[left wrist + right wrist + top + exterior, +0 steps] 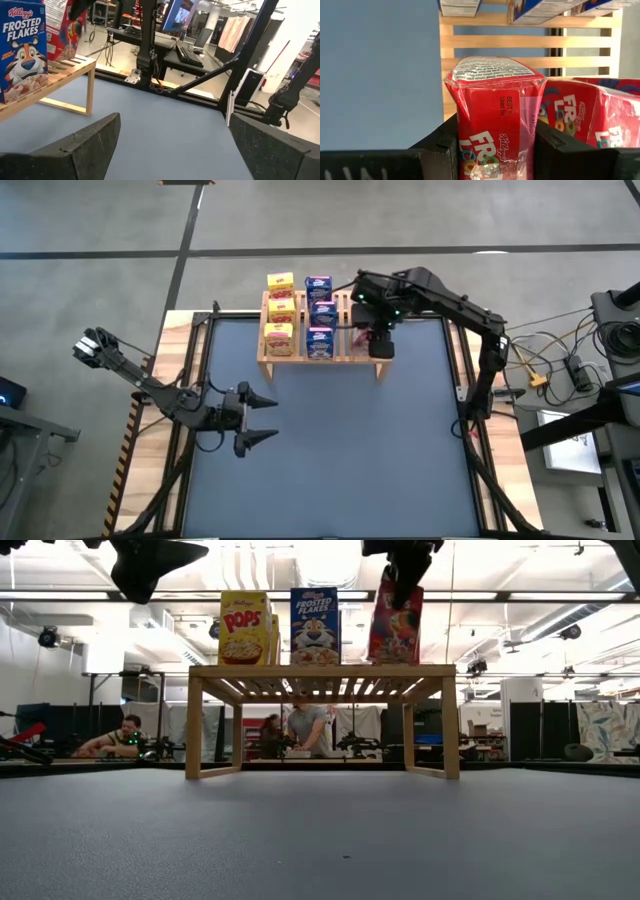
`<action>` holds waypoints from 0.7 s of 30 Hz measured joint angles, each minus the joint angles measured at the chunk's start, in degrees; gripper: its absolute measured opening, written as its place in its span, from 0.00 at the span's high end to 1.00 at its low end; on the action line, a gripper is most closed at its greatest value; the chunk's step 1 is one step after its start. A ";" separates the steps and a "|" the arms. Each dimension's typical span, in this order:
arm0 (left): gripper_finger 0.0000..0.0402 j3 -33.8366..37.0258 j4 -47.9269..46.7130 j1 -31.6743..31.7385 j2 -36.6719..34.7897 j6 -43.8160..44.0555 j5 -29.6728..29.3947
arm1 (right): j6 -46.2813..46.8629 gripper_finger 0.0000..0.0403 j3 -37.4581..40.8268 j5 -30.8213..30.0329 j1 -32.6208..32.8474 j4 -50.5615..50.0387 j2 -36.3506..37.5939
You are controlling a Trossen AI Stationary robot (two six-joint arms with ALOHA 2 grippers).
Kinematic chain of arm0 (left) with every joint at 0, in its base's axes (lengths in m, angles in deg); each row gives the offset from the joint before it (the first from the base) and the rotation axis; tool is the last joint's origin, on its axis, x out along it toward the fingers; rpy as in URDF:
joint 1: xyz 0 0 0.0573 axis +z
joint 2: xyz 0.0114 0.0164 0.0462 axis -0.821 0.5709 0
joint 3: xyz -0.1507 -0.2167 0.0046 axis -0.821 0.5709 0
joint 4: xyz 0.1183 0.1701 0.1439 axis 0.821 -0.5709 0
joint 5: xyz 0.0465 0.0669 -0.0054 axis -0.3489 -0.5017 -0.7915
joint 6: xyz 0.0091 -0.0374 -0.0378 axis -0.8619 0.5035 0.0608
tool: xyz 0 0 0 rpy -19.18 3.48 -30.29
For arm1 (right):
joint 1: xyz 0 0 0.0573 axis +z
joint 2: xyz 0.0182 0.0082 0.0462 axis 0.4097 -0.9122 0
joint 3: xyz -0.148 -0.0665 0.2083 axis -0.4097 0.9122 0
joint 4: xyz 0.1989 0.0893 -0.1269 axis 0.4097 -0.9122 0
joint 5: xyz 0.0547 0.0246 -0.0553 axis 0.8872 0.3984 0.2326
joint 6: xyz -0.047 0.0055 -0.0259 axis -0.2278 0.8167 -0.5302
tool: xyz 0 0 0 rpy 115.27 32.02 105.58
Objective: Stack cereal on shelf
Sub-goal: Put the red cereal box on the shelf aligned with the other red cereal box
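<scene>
Where blue mat (340, 440) ends, people seemingly seated behind rack (320, 672).

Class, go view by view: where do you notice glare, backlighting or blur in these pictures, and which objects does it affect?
Low view: bright ceiling lights backlight the shelf; the arms above are silhouettes. Right wrist view: the red cereal box in the right gripper shows glossy glare; the slats beyond look softer. Left wrist view: the left gripper fingers blur in the foreground.
</scene>
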 joint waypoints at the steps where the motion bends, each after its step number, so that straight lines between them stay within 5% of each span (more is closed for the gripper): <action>1: 0.11 0.00 0.02 0.00 0.08 0.00 -0.01 | -0.03 0.65 0.00 0.00 -0.18 -0.06 0.03; 21: 0.11 0.07 0.04 -0.02 0.28 0.27 -0.03 | 2.14 0.65 2.95 3.48 -2.14 -0.08 1.37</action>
